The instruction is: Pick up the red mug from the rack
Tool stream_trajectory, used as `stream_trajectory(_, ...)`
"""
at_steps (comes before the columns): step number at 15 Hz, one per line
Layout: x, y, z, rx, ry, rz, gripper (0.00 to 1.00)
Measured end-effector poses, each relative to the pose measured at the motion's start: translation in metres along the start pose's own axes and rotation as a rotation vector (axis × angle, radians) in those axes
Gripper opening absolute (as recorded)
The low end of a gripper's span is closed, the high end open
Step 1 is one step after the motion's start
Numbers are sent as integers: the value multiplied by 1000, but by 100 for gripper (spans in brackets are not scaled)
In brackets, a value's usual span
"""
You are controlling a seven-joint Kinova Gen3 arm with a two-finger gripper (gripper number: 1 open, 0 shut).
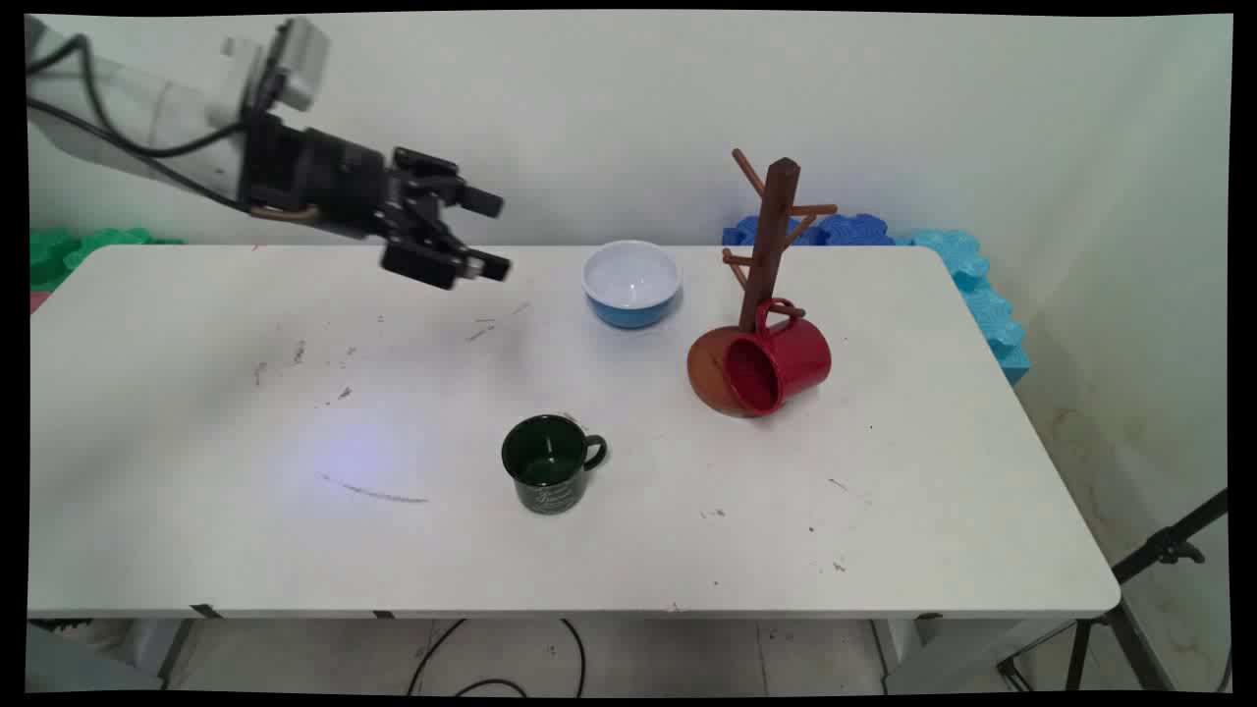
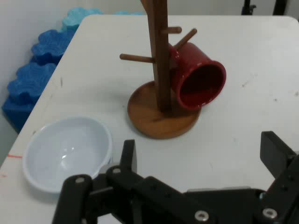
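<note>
The gripper (image 1: 486,234) hangs in the air above the table's (image 1: 196,393) far left part, pointing to the picture's right; its two black fingers (image 1: 488,265) stand spread apart with nothing between them, so it is released and holds nothing; in the hand view the fingers (image 2: 275,154) rise wide apart from the bottom edge. Nearest to it is a bowl (image 1: 631,283), white inside and blue outside, standing upright near the table's far edge, to the right of the gripper and apart from it; in the hand view the bowl (image 2: 65,151) lies at lower left, just beyond the left finger. Further right stands a brown wooden mug tree (image 1: 771,236) on a round base, with pegs slanting up from its post; a red mug (image 1: 781,361) hangs by its handle from a low peg, tipped on its side with its mouth turned towards the near left, its body over the base; the hand view shows the tree (image 2: 159,65) and the red mug (image 2: 198,81) beside the post. Well apart, near the table's middle towards the near side, a dark green mug (image 1: 545,462) stands upright, its handle to the right. Behind the table's far edge lie blue foam pieces (image 1: 943,255) at right and green foam pieces (image 1: 69,250) at left; a black stand (image 1: 1159,560) leans at lower right.
</note>
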Motion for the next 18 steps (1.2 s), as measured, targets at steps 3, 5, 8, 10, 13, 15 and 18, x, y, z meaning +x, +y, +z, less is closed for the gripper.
stream_trajectory(3, 15, 22, 27, 22, -13, -60, 100)
stream_trajectory(5, 21, 38, 48, 30, -24, -99, 100)
stream_trajectory(8, 25, 57, 76, 34, -42, -140, 100)
stream_trajectory(10, 27, 66, 92, 39, -52, -163, 100)
stream_trajectory(13, 29, 83, 124, 47, -61, -215, 100)
stream_trajectory(15, 30, 92, 145, 53, -64, -251, 100)
stream_trajectory(18, 30, 101, 174, 64, -65, -302, 100)
